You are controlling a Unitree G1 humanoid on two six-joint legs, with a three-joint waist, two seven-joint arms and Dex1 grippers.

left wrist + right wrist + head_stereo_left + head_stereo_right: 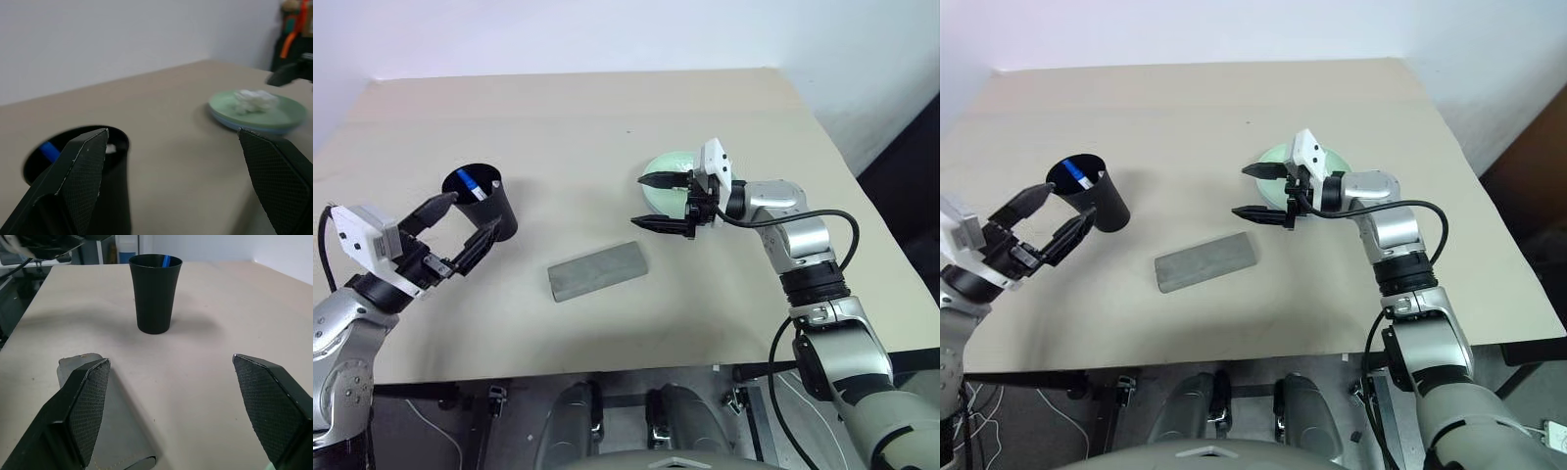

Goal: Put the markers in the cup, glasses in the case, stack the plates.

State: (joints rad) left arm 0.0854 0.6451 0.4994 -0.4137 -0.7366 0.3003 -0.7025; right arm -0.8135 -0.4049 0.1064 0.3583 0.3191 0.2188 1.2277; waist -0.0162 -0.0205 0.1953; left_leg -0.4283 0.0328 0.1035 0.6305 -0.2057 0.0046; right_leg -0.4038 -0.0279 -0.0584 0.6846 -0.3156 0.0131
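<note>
While both stand wide and empty, left tool [460,227], right tool [656,203], no legible writing.

The left gripper [460,227] stands wide open and empty on a bent arm, while the right gripper [658,202], wrist turned inward toward it, gapes equally wide, empty.

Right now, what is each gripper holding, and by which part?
Nothing. The left gripper is open beside the cup; the right gripper is open above the table.
</note>
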